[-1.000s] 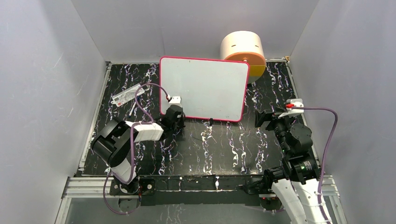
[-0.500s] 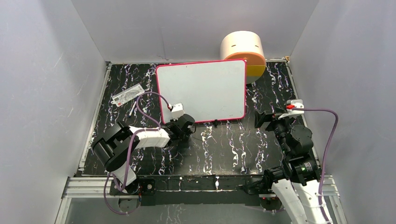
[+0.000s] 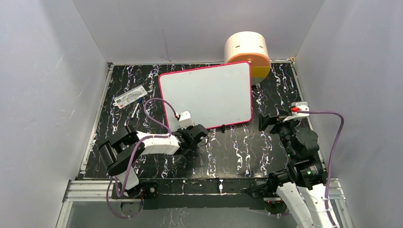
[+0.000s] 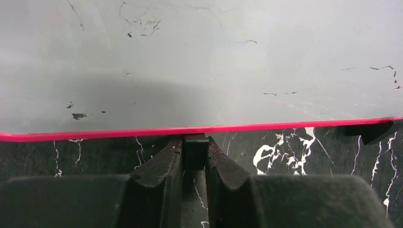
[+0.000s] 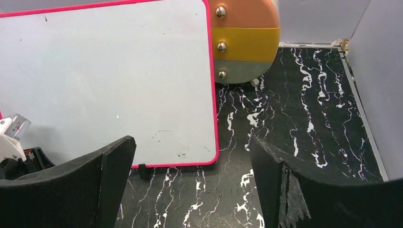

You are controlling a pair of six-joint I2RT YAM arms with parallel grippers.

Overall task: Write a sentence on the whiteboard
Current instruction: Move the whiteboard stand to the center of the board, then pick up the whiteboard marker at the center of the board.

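The whiteboard (image 3: 204, 92) lies flat on the black marbled table, white with a thin pink-red frame, its left side turned toward me. It carries no blue sentence, only faint dark smudges. My left gripper (image 3: 201, 133) is at the board's near edge, shut on a small black tab (image 4: 196, 151) that sticks out from under the frame (image 4: 142, 132). My right gripper (image 3: 266, 121) is open and empty, to the right of the board's near right corner (image 5: 215, 159); its wrist view looks across the board (image 5: 109, 80).
A round cream and orange drum (image 3: 248, 50) stands behind the board's far right corner. A small grey-white packet (image 3: 129, 97) and a thin pen-like thing (image 3: 135, 109) lie at the left. A second black tab (image 3: 222, 127) sticks out from the board's near edge.
My left gripper has moved right and toward me along the board's near edge. The board has turned anticlockwise, its left side coming nearer. The right arm has barely moved.
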